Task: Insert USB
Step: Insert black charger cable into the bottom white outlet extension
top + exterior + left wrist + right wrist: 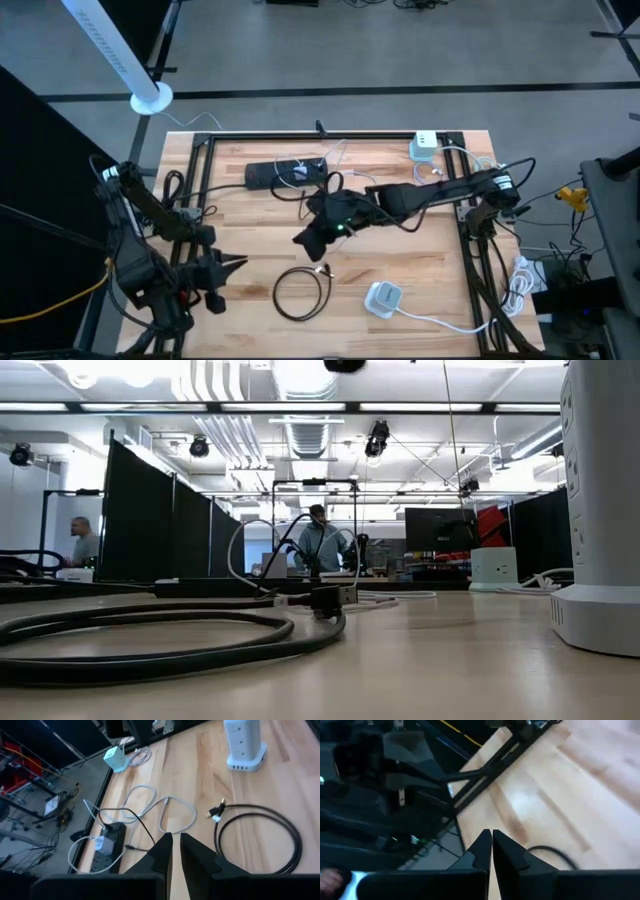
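From above we see the right gripper (pixel 303 238) over the middle of the wooden table (pixel 430 270), fingers pressed together and holding nothing, high up and just beyond the coiled black USB cable (pixel 303 293). The left gripper (pixel 236 264) waits at the table's left edge, fingers nearly together, empty. A black power strip (pixel 285 173) lies near the far edge, and a white tower socket (pixel 384 299) stands near the coil.

At table height we see the cable's plug (pixel 332 598) resting on the wood.

The left wrist view shows the plug (pixel 216 812) lying free.
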